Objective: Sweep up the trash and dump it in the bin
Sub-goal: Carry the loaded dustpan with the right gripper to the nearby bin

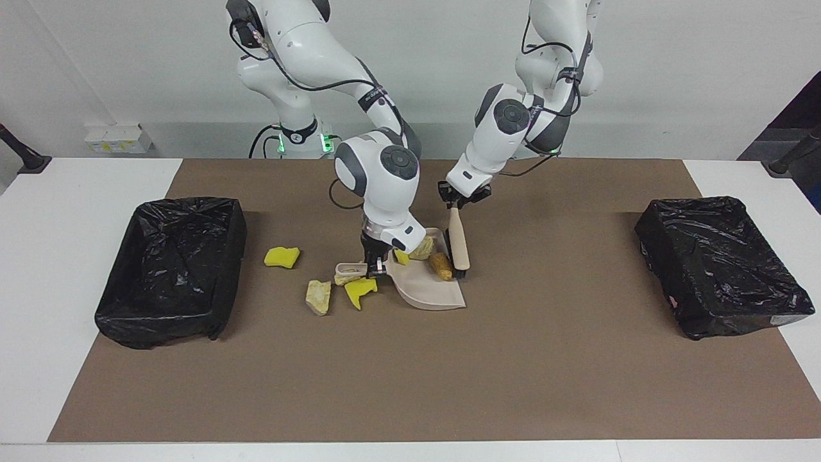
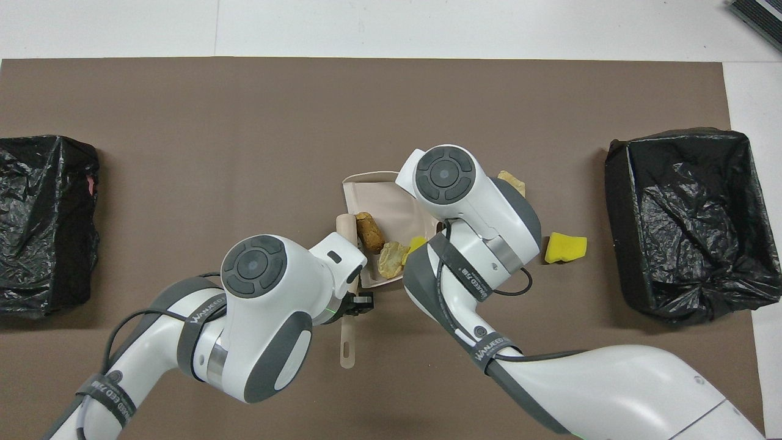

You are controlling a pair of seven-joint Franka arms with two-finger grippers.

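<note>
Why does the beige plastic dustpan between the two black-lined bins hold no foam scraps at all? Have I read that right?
Not quite. The beige plastic dustpan is not empty. The overhead view shows an orange-brown foam chunk, a pale beige foam chunk and a small yellow foam chunk lying in it. It does sit between the two black-lined bins.

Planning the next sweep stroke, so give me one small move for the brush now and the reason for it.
Probably lift the brush, held shut in the left gripper, and carry it over to the loose chunks beside the dustpan's handle. Three pieces already lie in the dustpan, which the right gripper holds, while four remain on the mat.
</note>
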